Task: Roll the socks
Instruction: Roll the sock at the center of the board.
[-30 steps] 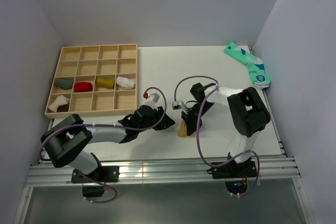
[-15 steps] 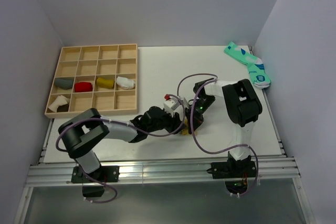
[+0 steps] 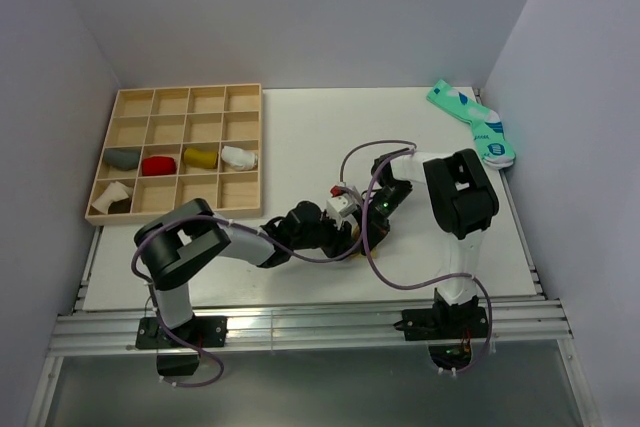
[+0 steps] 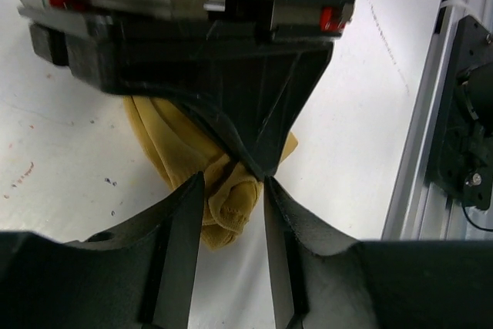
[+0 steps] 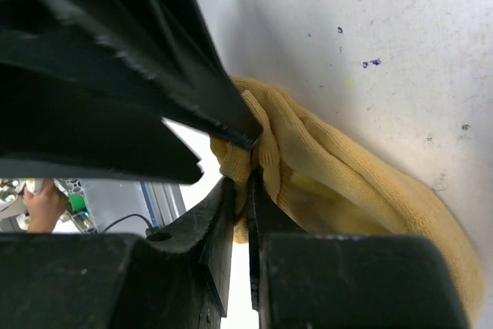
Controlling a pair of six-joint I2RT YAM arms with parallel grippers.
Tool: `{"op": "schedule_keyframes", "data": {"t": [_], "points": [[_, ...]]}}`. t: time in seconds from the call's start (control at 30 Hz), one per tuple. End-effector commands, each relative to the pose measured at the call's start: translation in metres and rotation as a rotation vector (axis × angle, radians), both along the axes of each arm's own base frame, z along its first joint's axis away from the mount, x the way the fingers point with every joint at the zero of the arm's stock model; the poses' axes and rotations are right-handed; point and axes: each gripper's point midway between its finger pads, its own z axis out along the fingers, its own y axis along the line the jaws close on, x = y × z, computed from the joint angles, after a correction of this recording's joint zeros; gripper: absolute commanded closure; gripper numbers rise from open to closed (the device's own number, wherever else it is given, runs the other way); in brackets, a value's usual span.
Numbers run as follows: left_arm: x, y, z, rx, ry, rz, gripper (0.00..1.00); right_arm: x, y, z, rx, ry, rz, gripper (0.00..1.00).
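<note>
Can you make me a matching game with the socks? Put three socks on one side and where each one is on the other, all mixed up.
Socks:
1. mustard-yellow knitted sock
2. teal patterned socks
3. red rolled sock

Places:
A. in a compartment of the wooden tray
B. at the far right corner of the white table
C. pinched by the right gripper

Pairs: 1-C, 2-B, 3-A.

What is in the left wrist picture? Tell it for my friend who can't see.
A bunched mustard-yellow sock lies on a white table, its near end between the two black fingers of the left hand. The right hand reaches in from above and pinches the same sock.
</note>
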Motion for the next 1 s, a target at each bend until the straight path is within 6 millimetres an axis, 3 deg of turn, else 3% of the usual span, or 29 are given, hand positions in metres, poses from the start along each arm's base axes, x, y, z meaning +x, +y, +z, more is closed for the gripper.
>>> {"op": "schedule_keyframes", "data": {"t": [0.0,0.3,0.4,0.57,0.7,0.97], "points": [[-0.002,-0.011,0.006,-0.029,-0.031,-0.056,0.59,0.01,-0.004,-0.003,-0.004,-0.024,0.012,0.91],[-0.004,-0.012,-0.009,-0.019,0.019,-0.048,0.62,0.012,-0.005,-0.006,-0.014,-0.038,0.008,0.91],[-0.005,-0.011,-0.018,0.001,0.061,-0.029,0.73,0.015,-0.006,-0.01,-0.034,-0.062,-0.004,0.88],[-0.008,-0.008,-0.036,0.067,0.144,0.042,1.0,0.026,-0.008,-0.007,-0.071,-0.142,-0.043,0.75],[-0.009,0.003,-0.054,0.169,0.196,0.166,1.0,0.037,-0.007,-0.002,-0.081,-0.208,-0.071,0.58],[-0.011,0.04,-0.059,0.282,0.301,0.421,1.0,0.054,-0.009,0.019,-0.104,-0.334,-0.128,0.52]]}}
